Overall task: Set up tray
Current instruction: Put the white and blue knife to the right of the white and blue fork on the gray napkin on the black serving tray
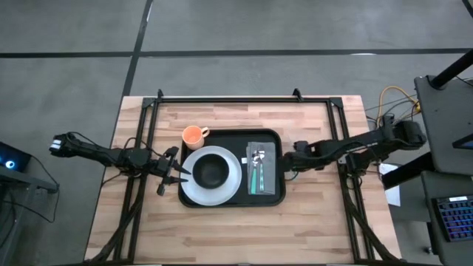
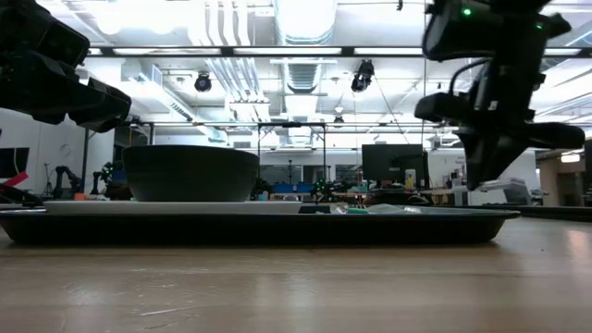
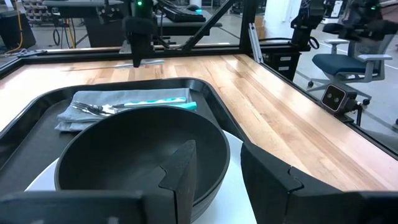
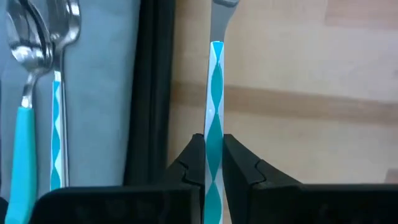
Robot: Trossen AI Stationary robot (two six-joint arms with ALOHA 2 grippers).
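The black tray (image 1: 277, 193) lies mid-table. On it stands a white plate (image 1: 230, 185) with a black bowl (image 1: 211, 171) on top. Right of the plate, a grey napkin (image 1: 267, 151) carries a spoon and a fork (image 1: 256, 171). My left gripper (image 1: 181, 174) stands open at the plate's left edge, raised, its fingers (image 3: 273, 180) short of the bowl (image 3: 124, 155). My right gripper (image 1: 287, 164) hangs just right of the tray's right rim, shut on a utensil with a teal-and-white handle (image 4: 215, 74). My right gripper pinches the utensil's teal-and-white handle (image 4: 215, 118) between its two fingers (image 4: 242, 165), one on each side. The fingers come steeply from above. The handle runs out ahead of them over the bare wood beside the tray rim (image 4: 155, 81). Its metal end (image 4: 224, 3) is cut off by the picture's edge.
An orange cup (image 1: 194, 136) stands at the tray's far left corner. Black frame rails (image 1: 244, 98) run along the far edge and both sides of the table. Bare wood (image 1: 236, 229) lies between the tray and the near edge.
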